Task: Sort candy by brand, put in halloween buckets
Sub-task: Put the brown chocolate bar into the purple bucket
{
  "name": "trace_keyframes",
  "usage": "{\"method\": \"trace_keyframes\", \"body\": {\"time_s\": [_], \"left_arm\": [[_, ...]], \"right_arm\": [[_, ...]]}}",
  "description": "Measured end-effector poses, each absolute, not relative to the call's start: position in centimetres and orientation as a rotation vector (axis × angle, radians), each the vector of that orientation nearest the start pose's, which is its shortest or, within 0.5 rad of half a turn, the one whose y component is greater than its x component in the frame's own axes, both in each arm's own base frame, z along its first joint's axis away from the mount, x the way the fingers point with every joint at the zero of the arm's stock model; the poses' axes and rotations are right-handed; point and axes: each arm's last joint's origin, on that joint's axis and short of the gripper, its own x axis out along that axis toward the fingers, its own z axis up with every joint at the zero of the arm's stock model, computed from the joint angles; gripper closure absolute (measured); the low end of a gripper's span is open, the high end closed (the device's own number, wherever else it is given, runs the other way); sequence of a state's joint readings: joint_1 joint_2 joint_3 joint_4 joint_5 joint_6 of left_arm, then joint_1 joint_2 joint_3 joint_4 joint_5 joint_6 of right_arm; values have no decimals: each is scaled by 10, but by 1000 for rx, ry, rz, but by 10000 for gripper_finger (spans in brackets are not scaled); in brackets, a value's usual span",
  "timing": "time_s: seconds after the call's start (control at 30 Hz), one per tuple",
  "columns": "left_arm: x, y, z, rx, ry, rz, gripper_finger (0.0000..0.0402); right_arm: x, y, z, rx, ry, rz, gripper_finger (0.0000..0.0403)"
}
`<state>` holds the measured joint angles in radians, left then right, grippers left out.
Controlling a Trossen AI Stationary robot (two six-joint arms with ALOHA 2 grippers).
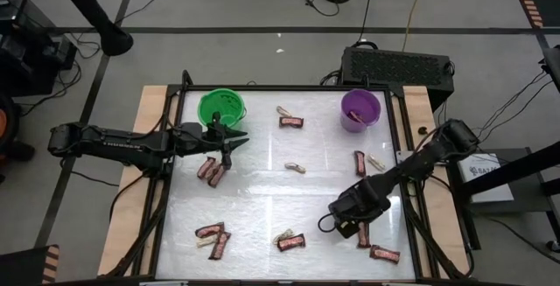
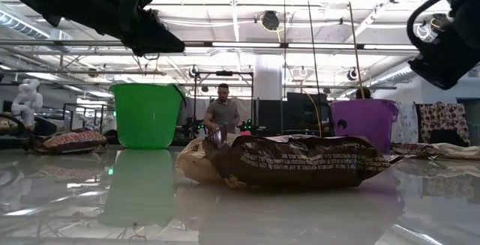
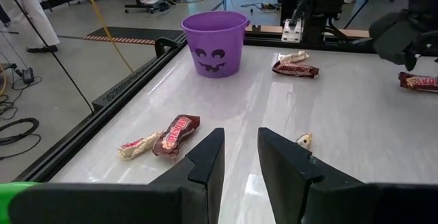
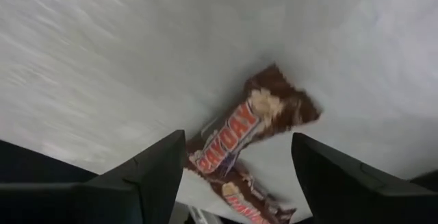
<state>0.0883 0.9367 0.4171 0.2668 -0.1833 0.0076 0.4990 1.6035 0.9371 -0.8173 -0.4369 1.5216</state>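
The green bucket (image 1: 220, 108) and the purple bucket (image 1: 360, 109) stand upright at the table's far side. Dark red-brown candy bars (image 1: 210, 170) and pale pieces (image 1: 296, 167) lie scattered flat on the white table. My right gripper (image 1: 348, 220) hovers near the front right, tipped steeply down and open. Its fingers (image 4: 147, 176) stand on either side of a brown bar (image 4: 250, 131) lying on the table, without touching it. My left gripper (image 1: 229, 146) hangs beside the green bucket, its fingers (image 3: 205, 159) a little apart with nothing between them.
More bars lie at the front left (image 1: 214, 238), front middle (image 1: 291, 241) and front right corner (image 1: 383, 253). A bar and a pale piece (image 1: 367, 161) lie below the purple bucket. A black frame (image 1: 166, 207) rims the table. A person (image 2: 223, 114) stands in the room beyond.
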Motion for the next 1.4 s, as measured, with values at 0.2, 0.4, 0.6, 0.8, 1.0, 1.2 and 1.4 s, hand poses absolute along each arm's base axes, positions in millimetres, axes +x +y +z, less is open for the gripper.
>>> {"method": "trace_keyframes", "body": {"time_s": [0.2, 0.4, 0.6, 0.8, 1.0, 1.2, 1.4], "left_arm": [[198, 23, 223, 19, 254, 269, 304], [198, 23, 223, 19, 254, 269, 304], [198, 23, 223, 19, 254, 269, 304], [198, 23, 223, 19, 253, 269, 304], [198, 23, 223, 19, 250, 269, 304], [198, 23, 223, 19, 250, 269, 304], [198, 23, 223, 19, 246, 269, 304]], "right_arm": [[219, 151, 169, 1081, 1762, -603, 145], [216, 157, 167, 1061, 1728, -637, 145], [212, 153, 147, 1096, 1703, -591, 145], [209, 147, 137, 1100, 1699, -580, 145], [210, 145, 137, 1078, 1700, -560, 175], [210, 144, 137, 1062, 1699, -547, 242], [220, 133, 137, 1035, 1670, -445, 297]]}}
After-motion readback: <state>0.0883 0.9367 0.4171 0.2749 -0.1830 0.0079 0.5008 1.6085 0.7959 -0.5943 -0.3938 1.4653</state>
